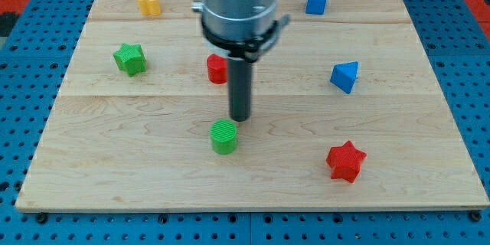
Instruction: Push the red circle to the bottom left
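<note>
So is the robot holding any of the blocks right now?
No, nothing is held. My tip only pushes. It sits just above the green cylinder, and the red circle is up and to the view's left, behind the rod.

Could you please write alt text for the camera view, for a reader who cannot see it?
My tip rests just above the green cylinder block, with the red circle block partly hidden behind the rod, on a pale wooden board holding other coloured blocks.

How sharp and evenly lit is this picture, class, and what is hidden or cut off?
In the camera view, lighting is soft and even, with no glare on the wooden board; the blocks look sharp. My arm's grey housing is cropped at the view's top, and the rod partly hides the red circle; my tip sits just above the green cylinder.
</note>
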